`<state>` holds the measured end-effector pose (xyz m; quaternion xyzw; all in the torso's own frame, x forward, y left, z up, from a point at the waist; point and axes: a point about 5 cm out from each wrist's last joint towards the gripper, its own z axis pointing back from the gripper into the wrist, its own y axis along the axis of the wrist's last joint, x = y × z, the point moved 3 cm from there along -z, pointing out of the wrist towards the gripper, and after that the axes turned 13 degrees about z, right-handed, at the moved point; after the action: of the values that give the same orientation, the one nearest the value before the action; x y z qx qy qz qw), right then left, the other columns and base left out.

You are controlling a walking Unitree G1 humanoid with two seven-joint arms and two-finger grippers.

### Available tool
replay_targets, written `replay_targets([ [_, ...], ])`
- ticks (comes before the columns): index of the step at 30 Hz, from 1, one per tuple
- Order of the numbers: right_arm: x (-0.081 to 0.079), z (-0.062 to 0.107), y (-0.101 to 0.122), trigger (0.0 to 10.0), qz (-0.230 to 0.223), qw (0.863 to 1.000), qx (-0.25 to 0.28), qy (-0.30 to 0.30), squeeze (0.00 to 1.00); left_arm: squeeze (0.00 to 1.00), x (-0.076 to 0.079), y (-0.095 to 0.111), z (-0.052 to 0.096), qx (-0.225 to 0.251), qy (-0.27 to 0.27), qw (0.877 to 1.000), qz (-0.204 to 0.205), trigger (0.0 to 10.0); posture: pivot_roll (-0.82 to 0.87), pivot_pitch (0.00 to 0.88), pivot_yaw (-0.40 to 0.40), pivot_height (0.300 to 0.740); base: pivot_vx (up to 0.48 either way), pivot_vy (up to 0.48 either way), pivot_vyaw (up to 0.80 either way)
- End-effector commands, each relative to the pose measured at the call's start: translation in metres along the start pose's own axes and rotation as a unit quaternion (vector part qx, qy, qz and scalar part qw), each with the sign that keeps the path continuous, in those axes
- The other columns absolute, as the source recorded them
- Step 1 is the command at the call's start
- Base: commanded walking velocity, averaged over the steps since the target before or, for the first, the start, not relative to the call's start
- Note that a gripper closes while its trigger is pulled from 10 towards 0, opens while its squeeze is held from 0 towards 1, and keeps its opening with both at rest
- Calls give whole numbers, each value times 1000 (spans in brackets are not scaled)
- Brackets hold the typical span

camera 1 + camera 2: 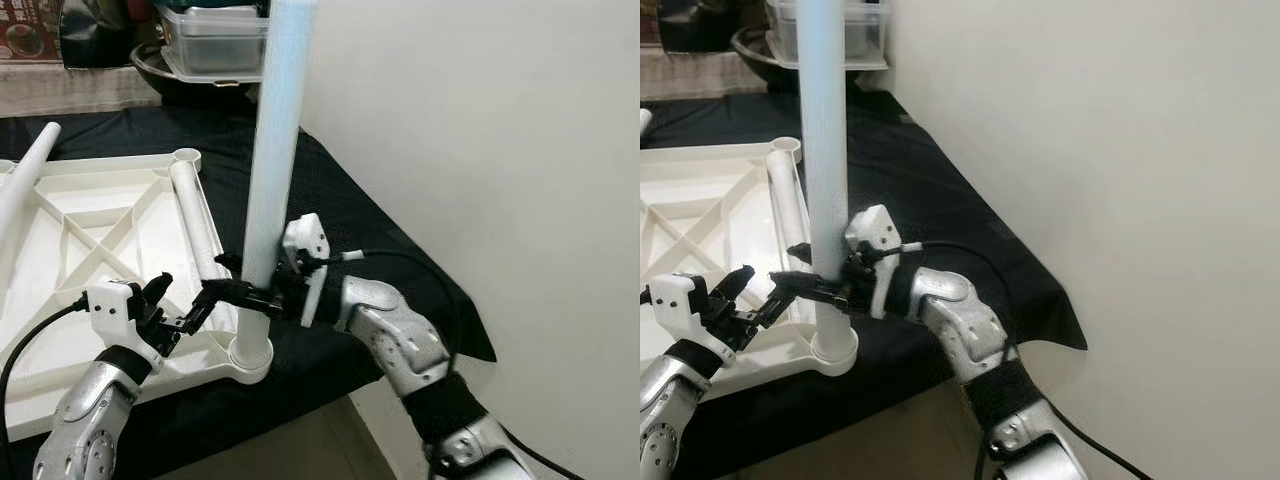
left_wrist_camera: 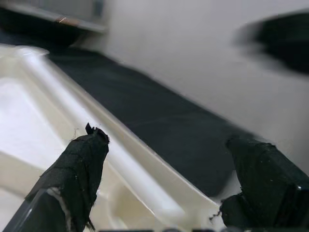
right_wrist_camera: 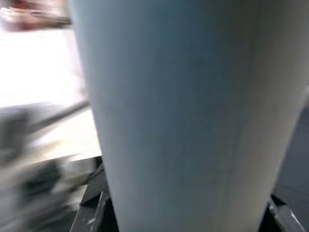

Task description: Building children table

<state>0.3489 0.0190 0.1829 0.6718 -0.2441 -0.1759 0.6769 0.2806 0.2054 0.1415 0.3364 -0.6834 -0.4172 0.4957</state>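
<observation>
Two grippers work at the near corner of an upturned white plastic tabletop point(image 1: 70, 225), which lies underside up on a black cloth point(image 1: 330, 215) covering a surface beside a pale wall point(image 1: 500, 150).

The right gripper point(image 1: 232, 277) is clamped on a pale blue table leg point(image 1: 272, 160). The leg stands upright between its two black fingers, one finger passing on each side of the tube, low on the leg and just above the round corner socket point(image 1: 250, 352) in which the leg's foot sits. In the right wrist view the leg point(image 3: 188, 116) runs straight up between the finger bases.

The left gripper point(image 1: 178, 305) hovers with its fingers spread apart and grasping nothing. Its fingertips point(image 2: 91, 145) hang above the tabletop's raised rim, just short of the standing leg and the socket.

A second leg point(image 1: 195, 215), white, lies flat along the tabletop's edge beyond the left gripper's fingers, and another white leg point(image 1: 25, 175) lies farther off. Past the standing leg, a clear plastic container point(image 1: 215, 40) rests on a dark bowl point(image 1: 155, 70).
</observation>
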Motion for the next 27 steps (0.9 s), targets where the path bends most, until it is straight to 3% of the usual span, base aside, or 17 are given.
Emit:
replay_targets([
  [1, 66, 44, -71, 0, -55, 943, -162, -287, 0, 0, -2, -4, 4, -3, 7, 1000, 5, 10000, 164, 0, -146, 740, 0, 0, 0],
  [5, 78, 59, -77, 0, -53, 920, -180, -344, 0, 0, -2, -4, 4, -4, 6, 1000, 6, 10000, 162, 0, -145, 740, 0, 0, 0],
  [9, 73, 59, -75, 0, -51, 926, -175, -331, 0, 0, -2, -5, 4, -5, 4, 1000, 6, 10000, 161, 0, -141, 740, 0, 0, 0],
  [10, 53, 42, -60, 10000, -48, 957, -130, -255, 0, 0, -1, -5, 4, -6, 4, 1000, 6, 10000, 161, 0, -140, 740, 0, 0, 0],
  [11, 53, 42, -60, 10000, -48, 957, -130, -255, 0, 0, -1, -5, 4, -6, 4, 1000, 6, 10000, 161, 0, -140, 740, 0, 0, 0],
  [13, 34, 28, -43, 10000, -53, 980, -74, -179, 0, 0, -2, -5, 4, -6, 3, 1000, 7, 10000, 159, 0, -139, 740, 0, 0, 0],
  [14, 34, 28, -43, 10000, -53, 980, -74, -179, 0, 0, -2, -5, 4, -6, 3, 1000, 7, 10000, 159, 0, -139, 740, 0, 0, 0],
  [15, 28, 22, -33, 10000, -55, 987, -47, -146, 1000, 0, -2, -5, 3, -6, 3, 1000, 7, 10000, 159, 0, -140, 740, 0, 0, 0],
  [16, 28, 22, -33, 10000, -55, 987, -47, -146, 1000, 0, -2, -5, 3, -6, 3, 1000, 7, 10000, 159, 0, -140, 740, 0, 0, 0],
  [17, 14, 15, -15, 10000, -61, 996, -2, -73, 976, 0, -2, -5, 3, -5, 3, 1000, 6, 10000, 164, 0, -146, 740, 0, 0, 0],
  [20, 8, 13, -6, 10000, -64, 997, 15, -38, 976, 0, -2, -5, 3, -5, 4, 1000, 6, 10000, 164, 0, -146, 740, 0, 0, 0],
  [21, -4, 15, 8, 10000, -61, 997, 46, 26, 0, 0, -2, -5, 3, -4, 4, 1000, 6, 10000, 164, 0, -147, 740, 0, 0, 0],
  [22, -4, 15, 8, 10000, -61, 997, 46, 26, 0, 0, -2, -5, 3, -4, 4, 1000, 6, 10000, 164, 0, -147, 740, 0, 0, 0],
  [23, -17, 21, 20, 10000, -59, 991, 72, 100, 0, 0, -2, -5, 3, -3, 5, 1000, 7, 10000, 161, 0, -145, 740, 0, 0, 0],
  [25, -17, 21, 20, 10000, -59, 991, 72, 100, 0, 0, -2, -5, 3, -3, 5, 1000, 7, 10000, 161, 0, -145, 740, 0, 0, 0],
  [26, -40, 35, 27, 10000, -35, 973, 86, 212, 0, 0, -2, -4, 2, -2, 5, 1000, 7, 10000, 163, 0, -152, 740, 0, 0, 0],
  [27, -45, 37, 23, 10000, -25, 969, 79, 232, 0, 0, -2, -4, 2, -2, 4, 1000, 7, 10000, 163, 0, -152, 740, 0, 0, 0],
])
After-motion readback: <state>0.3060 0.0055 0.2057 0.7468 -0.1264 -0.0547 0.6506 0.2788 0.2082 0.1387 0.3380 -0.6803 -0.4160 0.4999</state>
